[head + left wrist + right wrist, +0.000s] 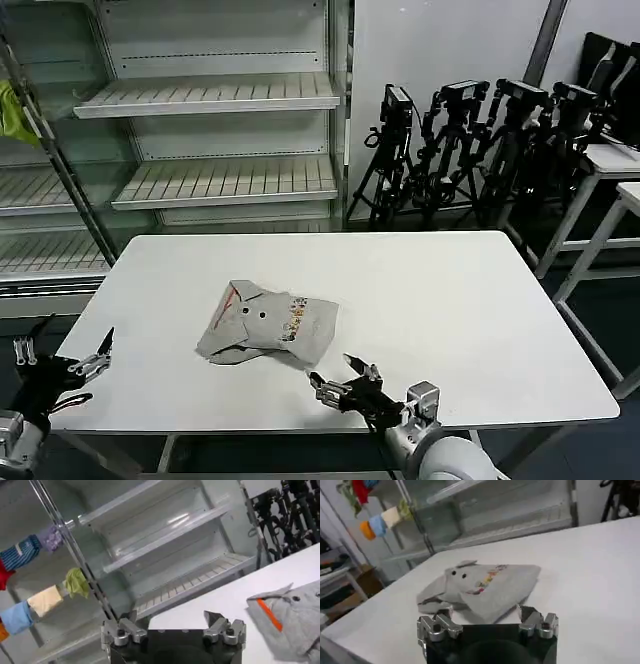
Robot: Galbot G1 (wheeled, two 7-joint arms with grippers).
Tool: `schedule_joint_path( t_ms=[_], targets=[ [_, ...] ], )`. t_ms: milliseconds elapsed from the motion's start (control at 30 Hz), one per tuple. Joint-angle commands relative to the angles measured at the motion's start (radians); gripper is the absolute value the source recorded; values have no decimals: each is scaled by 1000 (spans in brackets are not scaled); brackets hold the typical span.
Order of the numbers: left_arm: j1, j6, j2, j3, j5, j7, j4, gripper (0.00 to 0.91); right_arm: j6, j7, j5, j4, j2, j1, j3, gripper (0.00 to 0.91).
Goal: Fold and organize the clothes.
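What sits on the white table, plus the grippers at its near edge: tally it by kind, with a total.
Grey shirt: 1, as far as the heap shows (orange-striped, printed shirt)
Grippers: 2, both open (left gripper, right gripper)
Total: 3

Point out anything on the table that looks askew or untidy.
The grey shirt lies loosely folded on the white table, skewed to its edges, with a flap sticking out at the near left and the orange-striped collar turned up. Both the left gripper and the right gripper are open, clear of it.
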Motion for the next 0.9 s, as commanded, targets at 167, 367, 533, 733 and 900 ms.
schedule_joint_path(
  t_ms=[167, 367, 533, 733, 900],
  targets=[
    [28, -11, -2, -5, 9, 0, -2, 907, -4, 72, 106, -88, 149, -32, 40, 907],
    [40, -16, -1, -10, 9, 0, -4, 907, -5, 65, 98, -144, 225, -14, 13, 907],
    [44, -21, -9, -7, 9, 0, -8, 907, -9, 58, 95, -166, 256, 1, 4, 907],
    [46, -29, -19, -1, 9, 0, -8, 907, -9, 47, 95, -179, 265, 6, 5, 725],
    [42, -34, -27, 5, 11, 0, -4, 907, -10, 37, 94, -183, 268, 6, 11, 91]
  ],
)
